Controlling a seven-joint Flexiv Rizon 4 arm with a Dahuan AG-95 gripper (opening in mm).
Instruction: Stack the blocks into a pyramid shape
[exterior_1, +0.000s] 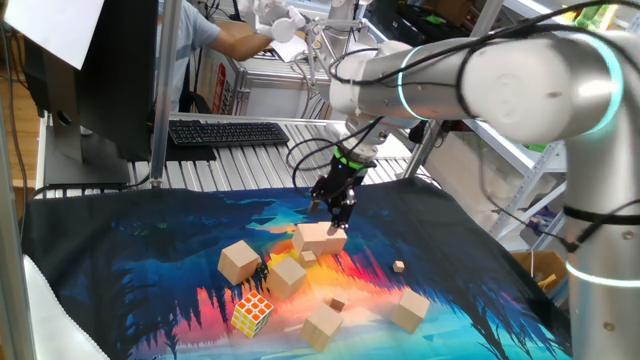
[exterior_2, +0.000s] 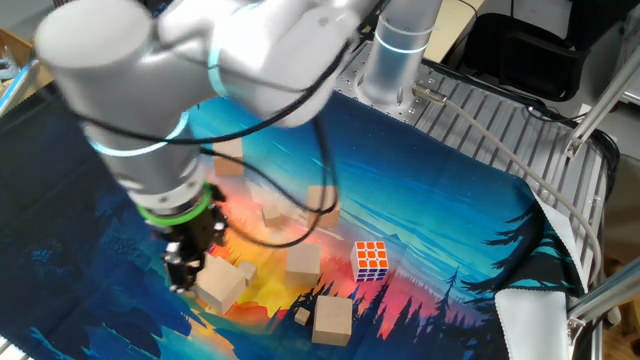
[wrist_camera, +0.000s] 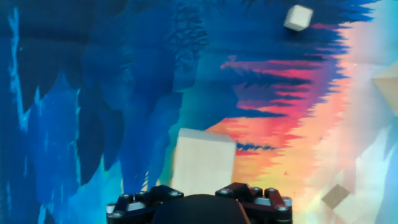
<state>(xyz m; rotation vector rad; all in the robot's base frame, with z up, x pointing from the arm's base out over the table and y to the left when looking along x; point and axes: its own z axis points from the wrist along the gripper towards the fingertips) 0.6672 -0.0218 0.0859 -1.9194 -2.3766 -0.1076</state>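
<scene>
Blocks: six pale wooden cubes visible on the printed cloth (exterior_1: 130, 240), two touching side by side, the rest lying separately, none on top of another. In one fixed view I had two touching blocks right under the gripper (exterior_1: 340, 212), a third (exterior_1: 239, 262) to its left, a fourth (exterior_1: 288, 275) just in front near the middle, a fifth (exterior_1: 323, 325) toward the near edge, a sixth (exterior_1: 410, 309) off to the right. Third and fourth sat close together; the last two were loosely scattered.

Gripper state: hand view showed a block (wrist_camera: 203, 162) on the cloth straight below the fingers, not between them. From the other fixed view the gripper (exterior_2: 185, 265) hung just above the touching pair. I judged the jaws to be fairly wide and empty, though no view showed the gap cleanly

Other items: puzzle cube (exterior_1: 251, 313) near the front, just left of the fifth block; a few tiny wooden cubes (exterior_1: 399, 266) scattered among the big ones, one visible far off in the hand view (wrist_camera: 298, 17). Keyboard (exterior_1: 228, 132) behind the table

Progress, my estimate: barely begun. No full base row lined up, no second tier. Left to do: gather blocks into a touching row, then build upward
</scene>
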